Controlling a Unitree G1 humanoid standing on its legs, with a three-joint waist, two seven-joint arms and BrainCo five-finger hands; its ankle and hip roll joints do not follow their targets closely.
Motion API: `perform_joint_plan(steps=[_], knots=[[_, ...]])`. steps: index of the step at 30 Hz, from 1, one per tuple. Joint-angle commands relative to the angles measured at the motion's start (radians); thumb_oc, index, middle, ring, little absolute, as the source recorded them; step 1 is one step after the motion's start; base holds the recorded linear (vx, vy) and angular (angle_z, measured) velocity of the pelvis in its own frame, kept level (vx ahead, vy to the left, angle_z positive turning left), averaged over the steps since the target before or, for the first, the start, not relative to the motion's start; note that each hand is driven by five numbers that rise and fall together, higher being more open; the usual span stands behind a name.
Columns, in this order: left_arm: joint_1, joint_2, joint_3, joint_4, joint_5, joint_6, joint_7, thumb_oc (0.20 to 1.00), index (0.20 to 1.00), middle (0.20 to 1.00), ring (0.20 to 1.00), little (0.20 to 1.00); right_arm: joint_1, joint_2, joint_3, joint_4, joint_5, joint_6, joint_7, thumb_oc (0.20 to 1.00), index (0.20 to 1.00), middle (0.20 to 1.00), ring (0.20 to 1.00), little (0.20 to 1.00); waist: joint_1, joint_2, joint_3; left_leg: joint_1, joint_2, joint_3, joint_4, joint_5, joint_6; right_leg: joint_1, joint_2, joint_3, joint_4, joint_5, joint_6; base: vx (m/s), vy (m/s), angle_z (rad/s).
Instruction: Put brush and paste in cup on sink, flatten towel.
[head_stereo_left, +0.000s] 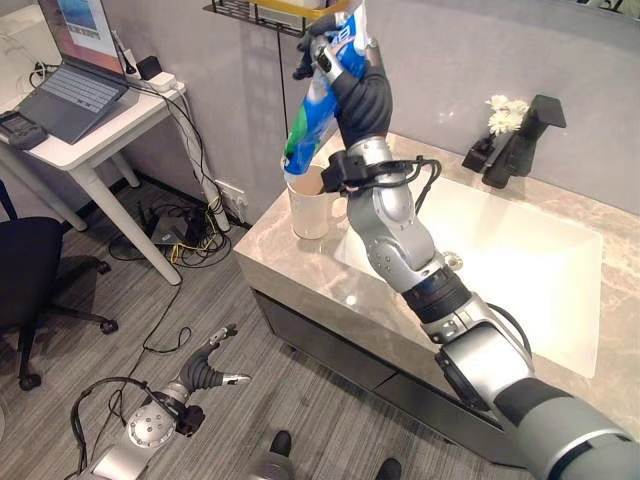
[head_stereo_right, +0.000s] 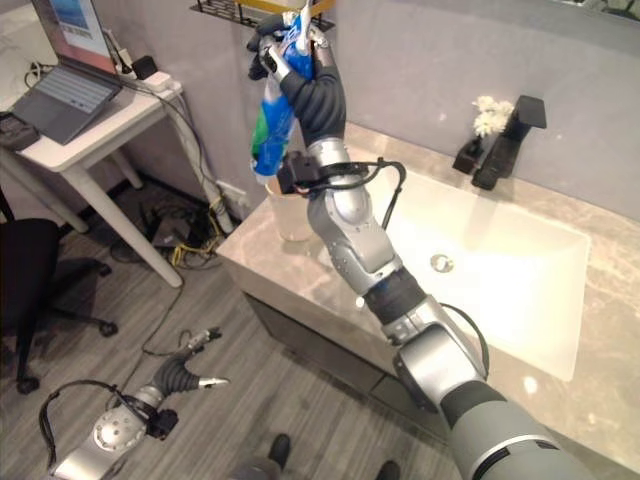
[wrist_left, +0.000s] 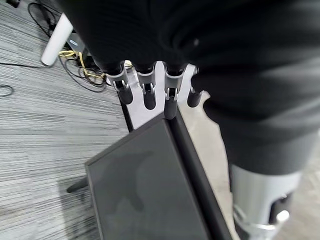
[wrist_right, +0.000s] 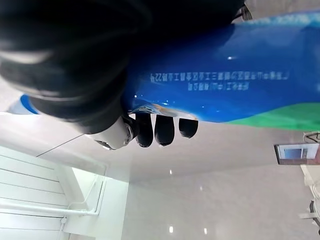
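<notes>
Toothpaste tube (head_stereo_left: 318, 100) hangs from the right hand (head_stereo_left: 352, 75), fingers wrapped round it, aimed down into the cup (head_stereo_left: 313, 203); left hand (head_stereo_left: 212, 369) idles, fingers relaxed.

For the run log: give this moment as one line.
right hand: shut on toothpaste tube | tube: above cup | left hand: open, low

Bright even light, glare on counter (head_stereo_left: 330, 285).
</notes>
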Motion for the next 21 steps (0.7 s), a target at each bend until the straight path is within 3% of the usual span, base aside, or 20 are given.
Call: perform_joint_plan(steps=[1, 12, 21], knots=[[-0.034, 0.058, -0.024, -0.024, -0.003, -0.040, 0.006, 1.000, 1.000, 1.000, 1.000, 1.000, -0.154, -0.029, -0.044, -0.006, -0.065, -0.046, -0.024, 0.200, 0.200, 0.200, 0.200, 0.200, 0.011, -0.066, -0.018, -0.052, -0.053, -0.023, 0.005, 0.032, 0.053, 0.075, -0.113, 0.047, 0.000, 0.076, 0.089, 0.02, 0.026, 0.03], [-0.113, 0.007, -0.093, 0.150, 0.072, -0.048, 0.038, 1.000, 1.000, 1.000, 1.000, 1.000, -0.178, -0.085, -0.040, 0.035, -0.119, -0.042, -0.051, 0.200, 0.200, 0.200, 0.200, 0.200, 0.013, -0.076, -0.008, -0.079, -0.073, -0.041, 0.005, 0.035, 0.057, 0.070, -0.128, 0.026, 0.000, 0.093, 0.100, 0.02, 0.013, 0.06], [-0.142, -0.052, -0.118, 0.243, 0.108, -0.040, 0.068, 1.000, 1.000, 1.000, 1.000, 1.000, -0.121, -0.071, -0.043, 0.025, -0.068, -0.057, -0.031, 0.200, 0.200, 0.200, 0.200, 0.200, 0.001, -0.080, -0.002, -0.077, -0.078, -0.044, 0.005, 0.030, 0.059, 0.073, -0.131, 0.023, 0.000, 0.102, 0.100, 0.01, 0.005, 0.02]])
